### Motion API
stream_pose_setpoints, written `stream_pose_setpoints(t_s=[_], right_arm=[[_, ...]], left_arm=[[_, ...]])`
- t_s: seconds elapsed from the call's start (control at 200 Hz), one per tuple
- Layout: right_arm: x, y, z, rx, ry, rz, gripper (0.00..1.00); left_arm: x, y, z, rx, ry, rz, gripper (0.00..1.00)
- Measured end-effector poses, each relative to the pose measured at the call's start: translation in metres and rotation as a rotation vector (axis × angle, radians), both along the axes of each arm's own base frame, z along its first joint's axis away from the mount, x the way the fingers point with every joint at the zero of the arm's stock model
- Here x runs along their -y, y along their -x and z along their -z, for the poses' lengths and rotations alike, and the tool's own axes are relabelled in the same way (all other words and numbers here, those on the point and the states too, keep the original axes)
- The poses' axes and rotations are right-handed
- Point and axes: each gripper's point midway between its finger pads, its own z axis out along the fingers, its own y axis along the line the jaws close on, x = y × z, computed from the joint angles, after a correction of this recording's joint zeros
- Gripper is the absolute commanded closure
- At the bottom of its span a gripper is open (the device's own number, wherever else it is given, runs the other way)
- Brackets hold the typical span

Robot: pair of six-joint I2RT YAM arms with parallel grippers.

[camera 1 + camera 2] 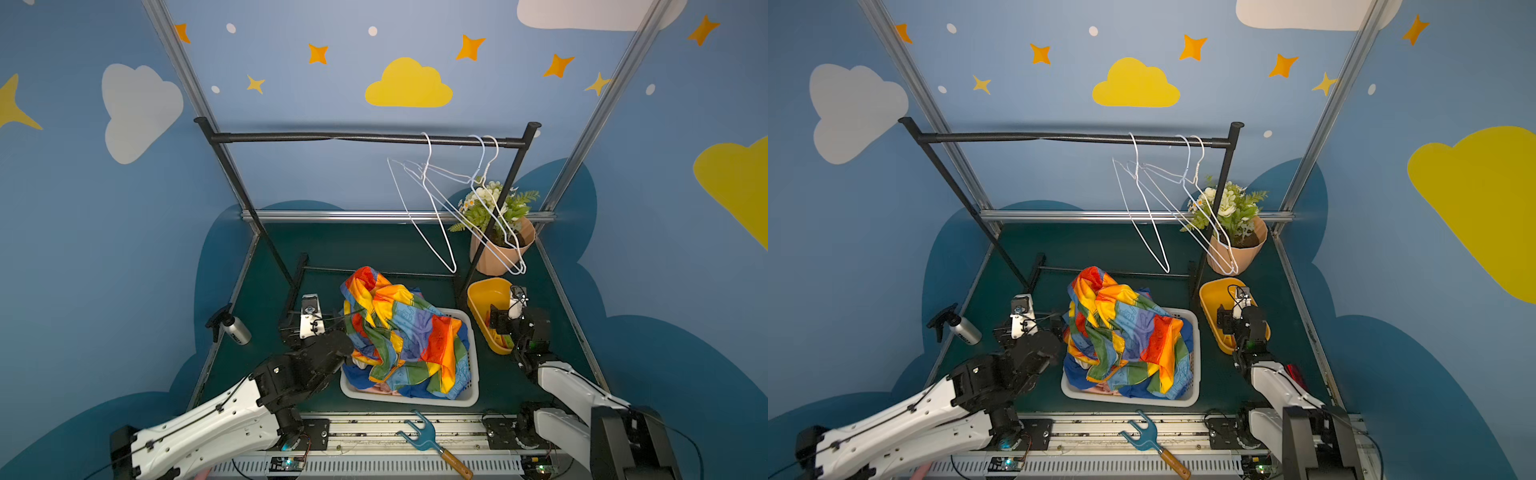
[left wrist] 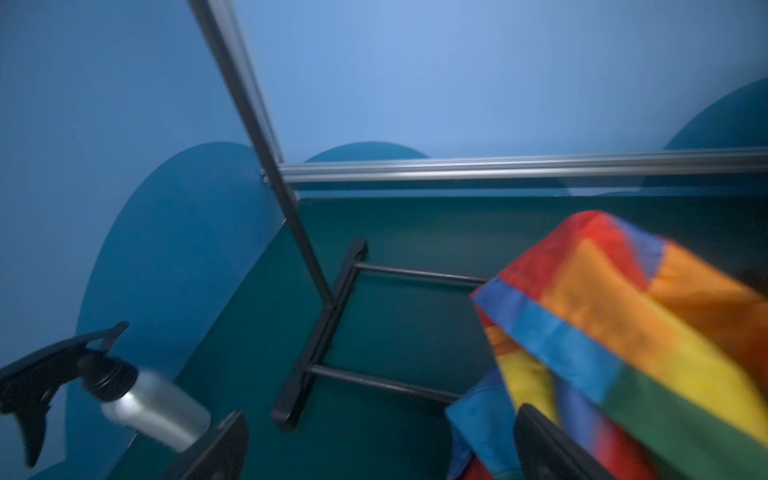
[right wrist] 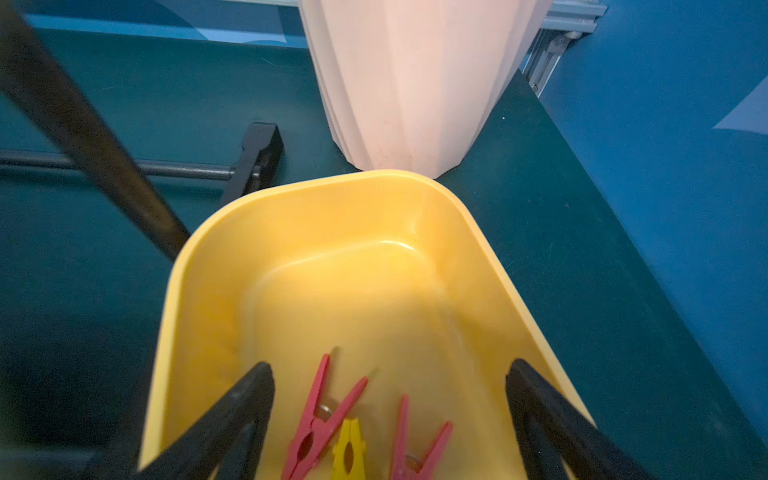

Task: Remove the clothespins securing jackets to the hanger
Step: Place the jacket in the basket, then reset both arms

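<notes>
In both top views the wire hangers (image 1: 473, 179) hang bare on the black rail (image 1: 332, 137), so the job looks to me finished. The jackets (image 1: 399, 328) lie heaped in a white basket (image 1: 469, 399) at the middle of the table (image 1: 374, 249), the rainbow one on top, higher than the rim. The left hand (image 1: 309, 318) is just beside this heap, and the right hand (image 1: 1237, 307) is over a yellow tub (image 1: 1212, 295) near the right edge. The hangers are thin and light, so a knock on the rail may swing them off. In the left wrist view the left hand (image 2: 380, 413) is spread wide and holds nothing, but the thin, smooth cloth is just beyond one finger (image 2: 540, 436); if it catches, a quick pull back could drag the jacket out of the basket. A round metal bottle (image 2: 153, 403) stands upright by the other finger and may tip if touched. In the right wrist view the right hand (image 3: 388, 365) is also wide apart and empty, low between the tub walls, above three hard plastic clothespins (image 3: 322, 419), red and yellow. The tub is glossy and looks light, so a sideways move may push it against the ribbed pot (image 3: 415, 83) just behind it, or tip the clothespins out.
</notes>
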Motion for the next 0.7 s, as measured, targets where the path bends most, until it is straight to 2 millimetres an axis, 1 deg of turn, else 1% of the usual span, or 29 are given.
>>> stream_pose_setpoints(t_s=[0.08, 0.165, 0.225, 0.27, 0.33, 0.395, 0.441, 0.521, 0.586, 0.696], right_arm=[[0.003, -0.013, 0.010, 0.006, -0.029, 0.002, 0.11], [-0.003, -0.025, 0.029, -0.007, -0.049, -0.024, 0.11], [-0.006, -0.029, 0.039, -0.012, -0.058, -0.042, 0.11], [-0.008, -0.028, 0.042, -0.019, -0.063, -0.048, 0.10], [-0.008, -0.031, 0.036, -0.009, -0.068, -0.045, 0.10], [-0.006, -0.042, 0.021, 0.033, -0.070, -0.030, 0.10], [-0.005, -0.051, 0.012, 0.053, -0.067, -0.021, 0.10], [-0.003, -0.061, 0.000, 0.079, -0.061, -0.006, 0.10], [-0.003, -0.063, -0.002, 0.083, -0.059, 0.003, 0.07], [-0.002, -0.061, 0.004, 0.058, -0.058, 0.010, 0.07]], left_arm=[[-0.014, -0.010, 0.010, 0.008, 0.001, -0.020, 0.00], [-0.031, -0.028, 0.019, -0.013, -0.007, -0.076, 0.00], [-0.043, -0.043, 0.025, -0.032, -0.009, -0.122, 0.00], [-0.050, -0.056, 0.033, -0.054, -0.013, -0.148, 0.00], [-0.055, -0.072, 0.046, -0.080, -0.014, -0.152, 0.00], [-0.058, -0.088, 0.064, -0.102, -0.015, -0.141, 0.00], [-0.061, -0.097, 0.076, -0.115, -0.016, -0.134, 0.00], [-0.069, -0.108, 0.100, -0.146, -0.011, -0.127, 0.00], [-0.077, -0.115, 0.115, -0.157, 0.012, -0.128, 0.00], [-0.088, -0.127, 0.129, -0.152, 0.051, -0.130, 0.00]])
